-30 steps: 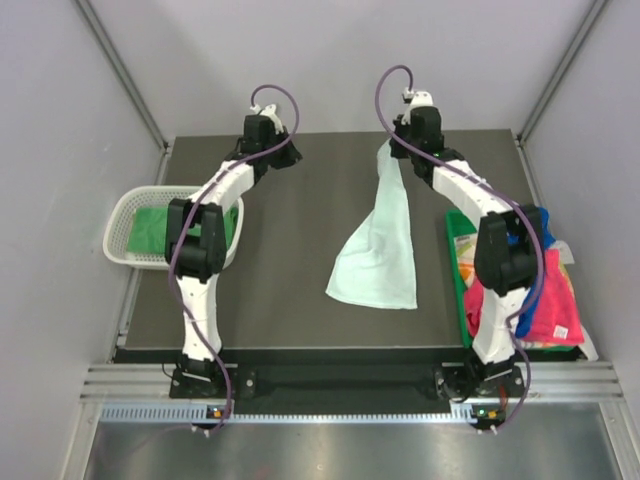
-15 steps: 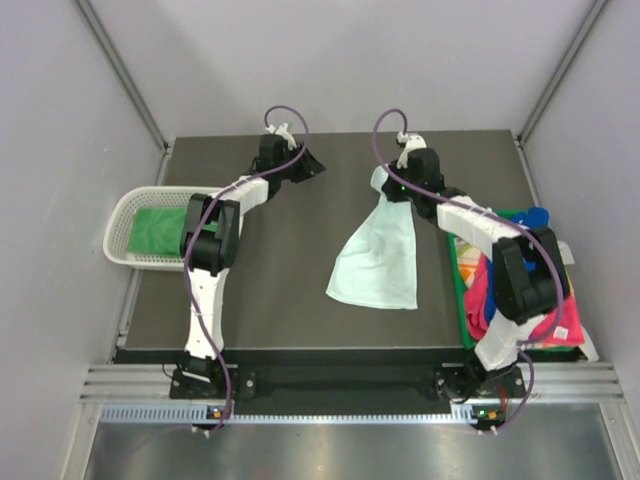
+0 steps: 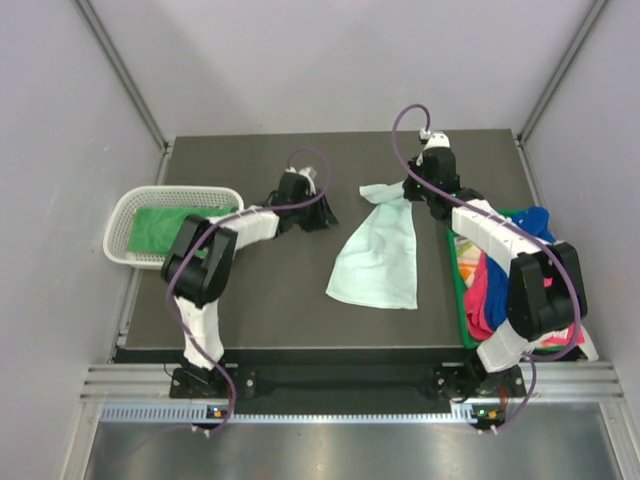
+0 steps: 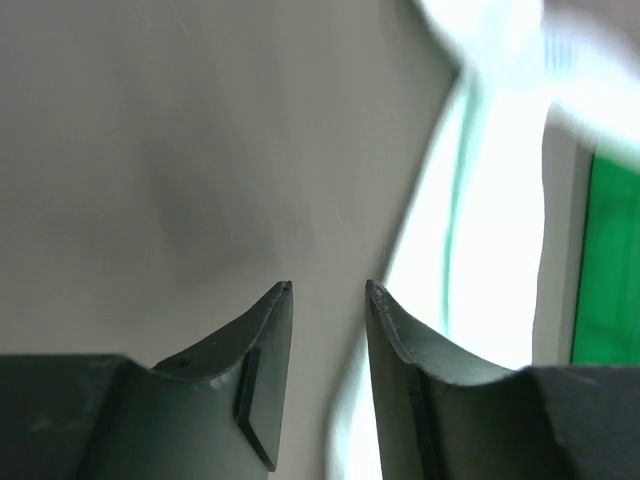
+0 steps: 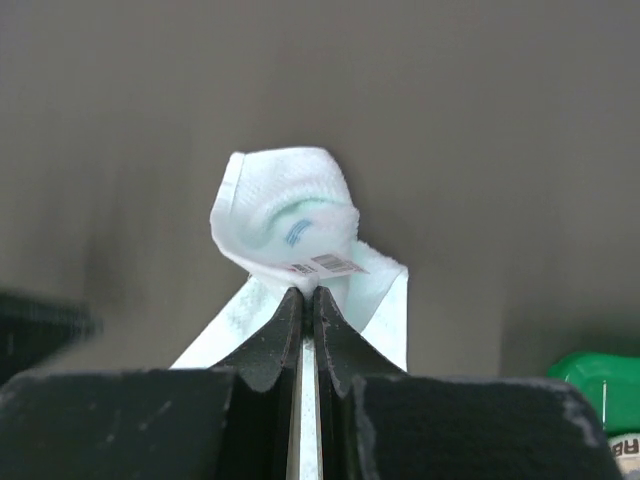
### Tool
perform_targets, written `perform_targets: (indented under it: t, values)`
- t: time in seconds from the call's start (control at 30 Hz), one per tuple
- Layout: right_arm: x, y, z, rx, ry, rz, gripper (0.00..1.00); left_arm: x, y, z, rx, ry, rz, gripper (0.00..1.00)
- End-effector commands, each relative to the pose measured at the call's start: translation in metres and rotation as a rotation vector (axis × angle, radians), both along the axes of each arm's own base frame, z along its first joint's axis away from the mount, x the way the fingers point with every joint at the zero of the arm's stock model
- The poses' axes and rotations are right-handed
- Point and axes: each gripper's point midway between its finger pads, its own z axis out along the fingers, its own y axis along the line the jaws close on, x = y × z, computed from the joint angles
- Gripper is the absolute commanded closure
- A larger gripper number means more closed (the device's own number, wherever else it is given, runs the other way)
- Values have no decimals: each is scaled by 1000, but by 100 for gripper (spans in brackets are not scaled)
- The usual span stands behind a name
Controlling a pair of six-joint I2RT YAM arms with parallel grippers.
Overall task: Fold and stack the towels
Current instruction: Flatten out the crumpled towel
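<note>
**Right gripper pinches the mint towel's corner; left gripper stands open beside it**

The right gripper has its jaws pressed together on one corner of the pale mint-white towel. In the right wrist view the fingertips meet with only the cloth between them. The pinched corner bunches into a small roll just beyond the tips, and a barcode label shows on it. From that grip the towel spreads back toward the arm bases, widening into a flat fan on the dark table.

The left gripper sits low over the table, just to the left of the towel and apart from it. Its jaws stand apart with nothing between them. In the left wrist view bare table and an edge of the blurred pale towel show in the gap, with more of the towel off to the right of the fingers.

Well to the left of the left gripper, a green towel lies in the white mesh basket. Behind and to the right of the right gripper, pink and blue towels are heaped in the green bin.
</note>
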Motion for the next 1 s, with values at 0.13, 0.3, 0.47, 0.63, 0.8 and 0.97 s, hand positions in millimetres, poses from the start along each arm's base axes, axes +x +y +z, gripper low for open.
perform_targets:
  t: [0.13, 0.3, 0.47, 0.63, 0.8, 0.97]
  values:
    - [27, -13, 19, 13, -37, -58, 100, -108, 15, -3, 192, 41, -21, 53]
    - [29, -12, 22, 31, -44, -54, 100, -144, 33, -9, 260, 51, 9, 48]
    - [32, -10, 25, 45, -52, -54, 100, -165, 18, -12, 248, 63, -47, 46]
    - [41, -6, 24, 48, -51, -51, 100, -184, 4, -22, 206, 93, -83, 46]
    - [49, -3, 20, 48, -43, -51, 100, -198, 11, -26, 204, 106, -51, 52]
    - [66, -3, 18, 41, -46, -69, 100, -212, 13, -19, 178, 106, -47, 96]
